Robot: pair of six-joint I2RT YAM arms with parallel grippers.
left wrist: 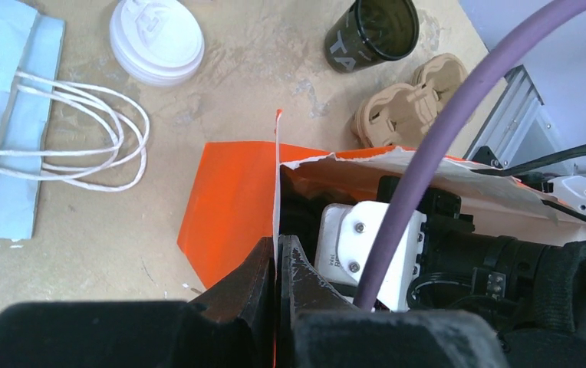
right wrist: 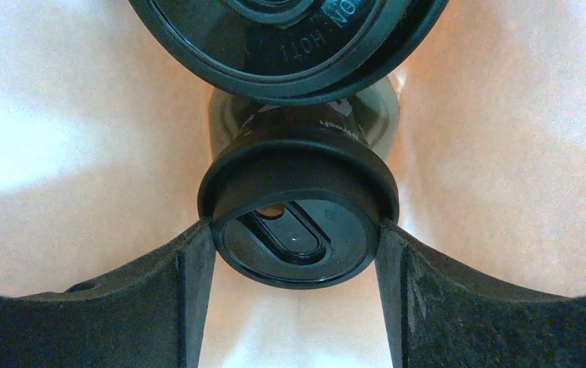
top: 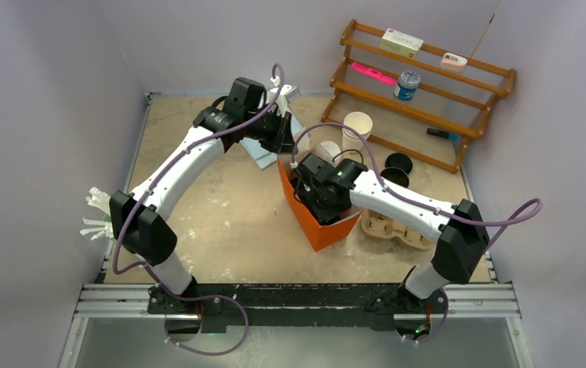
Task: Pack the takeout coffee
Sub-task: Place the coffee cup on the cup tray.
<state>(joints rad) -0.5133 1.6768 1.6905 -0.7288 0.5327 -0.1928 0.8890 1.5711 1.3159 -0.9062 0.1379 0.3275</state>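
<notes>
- The left gripper [left wrist: 277, 257] is clenched on the top edge of the orange bag [left wrist: 228, 199].
- The right gripper [right wrist: 297, 249], inside the bag, grasps a lidded black cup [right wrist: 297, 184] at its lid.
- A second lidded cup [right wrist: 282, 46] sits just beyond, possibly touching.

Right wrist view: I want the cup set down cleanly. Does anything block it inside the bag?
Another black lid overlaps the cup in the right tool, above it in view. Elsewhere only bag wall shows.

arms [top: 190, 153]: white links, blk joints | cables [left wrist: 445, 138]: purple | end effectors [left wrist: 276, 264]: blk fingers
</notes>
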